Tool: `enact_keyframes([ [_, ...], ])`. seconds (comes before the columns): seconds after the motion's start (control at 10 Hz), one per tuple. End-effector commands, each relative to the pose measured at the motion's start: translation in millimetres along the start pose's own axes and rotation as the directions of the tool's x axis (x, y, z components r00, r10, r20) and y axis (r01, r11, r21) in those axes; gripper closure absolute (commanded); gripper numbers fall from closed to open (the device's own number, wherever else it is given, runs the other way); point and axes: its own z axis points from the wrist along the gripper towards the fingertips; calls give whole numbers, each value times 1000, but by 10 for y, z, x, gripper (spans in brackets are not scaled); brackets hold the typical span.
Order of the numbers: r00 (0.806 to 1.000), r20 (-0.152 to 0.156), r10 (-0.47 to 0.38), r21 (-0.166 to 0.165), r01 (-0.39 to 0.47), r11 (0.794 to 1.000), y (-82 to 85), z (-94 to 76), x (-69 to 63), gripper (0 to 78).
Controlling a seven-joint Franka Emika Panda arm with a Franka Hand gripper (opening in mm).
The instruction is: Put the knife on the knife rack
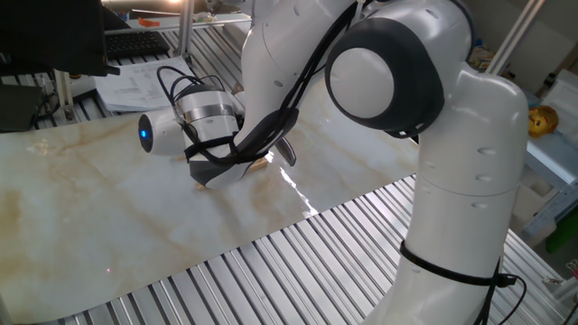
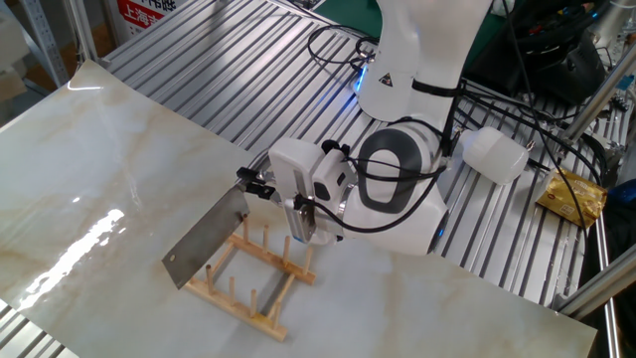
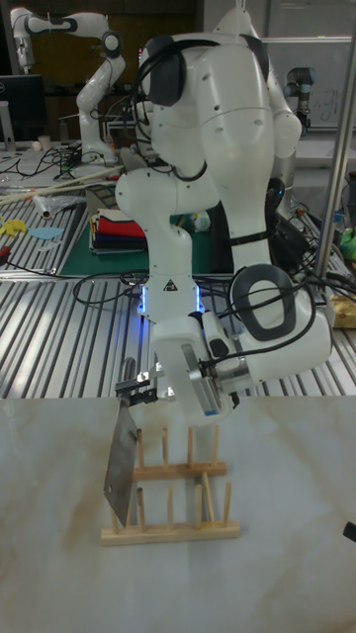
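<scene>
The knife point(image 2: 207, 239) is a broad steel blade held edge-down and tilted, also seen as the knife point(image 3: 121, 463) in the tall view. Its handle sticks out behind my gripper point(image 2: 255, 182), which is shut on it; the gripper point(image 3: 135, 389) sits just above the rack's left end. The knife rack point(image 2: 254, 275), light wood with upright pegs, lies on the marble table, and the blade hangs against the leftmost pegs of the rack point(image 3: 174, 493). I cannot tell whether the blade touches them. From the opposite side my arm hides almost everything; only wooden ends of the rack point(image 1: 261, 163) show.
The marble tabletop point(image 2: 89, 169) ends in slatted metal framing point(image 2: 229, 70) behind it. Cables point(image 2: 338, 50) and a yellow packet point(image 2: 571, 196) lie off the table to the right. My own white arm point(image 1: 470, 162) fills the near right of one view.
</scene>
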Motion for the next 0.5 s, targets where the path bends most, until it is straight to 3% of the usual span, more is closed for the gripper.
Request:
enact_keyframes([
  [0.1,1000,2,-2,7,2,1000,1,-5,-18,764],
  [0.5,1000,3,-10,12,10,1000,11,-2,-13,764],
])
